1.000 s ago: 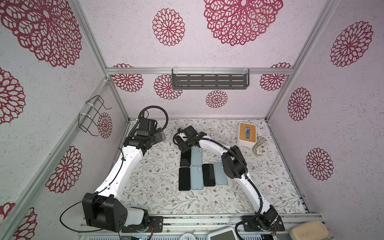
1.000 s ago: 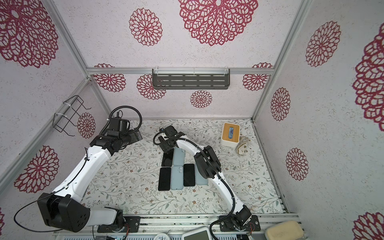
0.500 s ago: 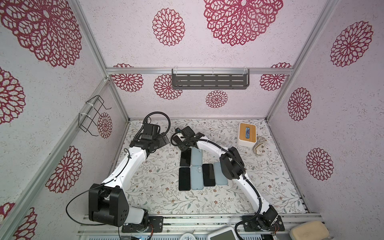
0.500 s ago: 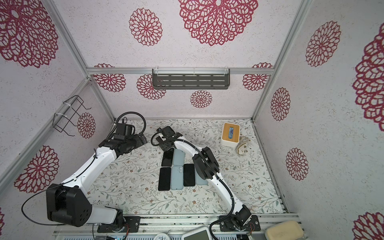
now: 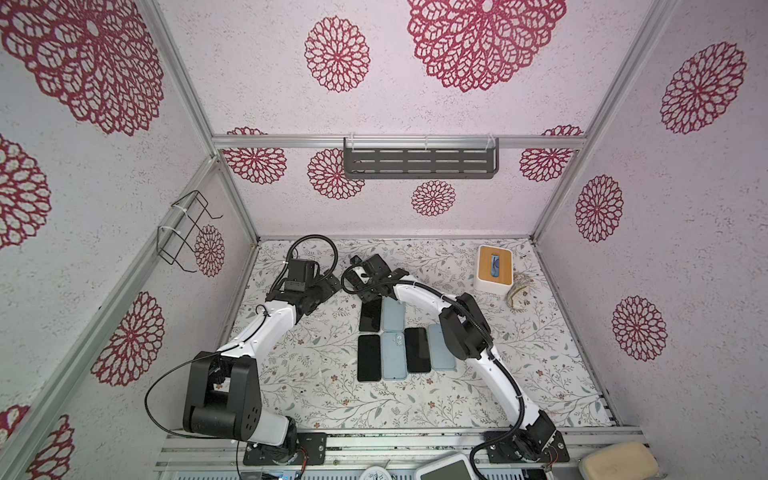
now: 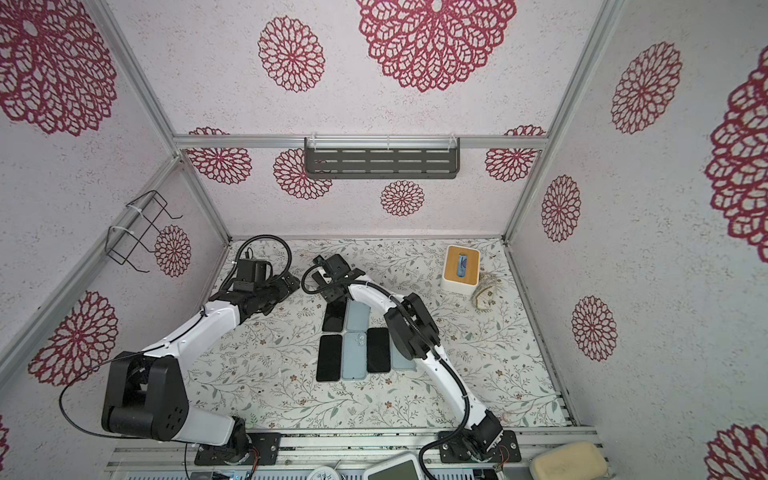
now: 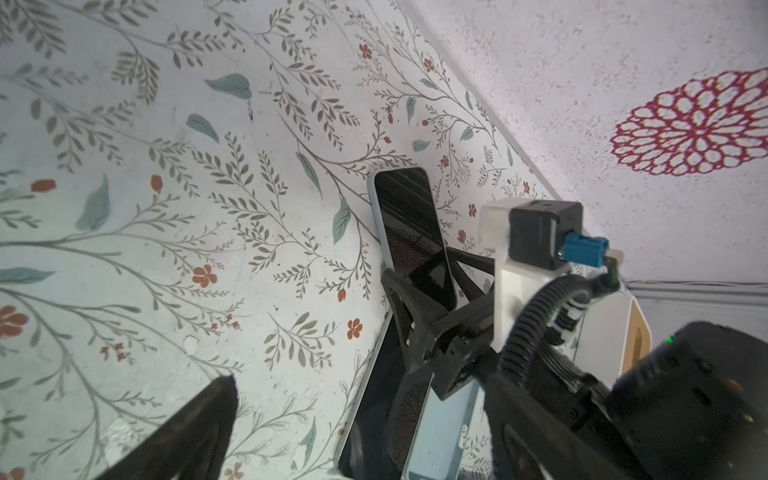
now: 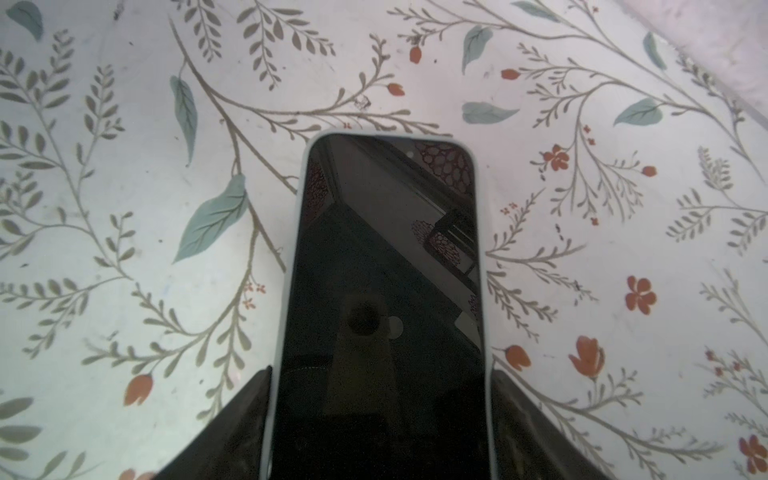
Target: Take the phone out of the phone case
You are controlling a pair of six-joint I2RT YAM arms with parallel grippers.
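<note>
Between right gripper's [image 8: 381, 371] clamping fingers [image 8: 245, 415]: phone [image 8: 386, 270] in phone case [image 8: 390, 134], screen up.
Long axis: parallel to fingers, pointing beyond fingertips.
Left gripper [image 5: 326, 286]: fingers apart.

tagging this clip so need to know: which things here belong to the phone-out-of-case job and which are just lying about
In the job: cased phone, right gripper clamped on its sides, left gripper open nearby.

Lying about: tissue box, crumpled cloth, wall shelf, wire rack; also the bare phones and pale blue cases laid in rows, untouched.
</note>
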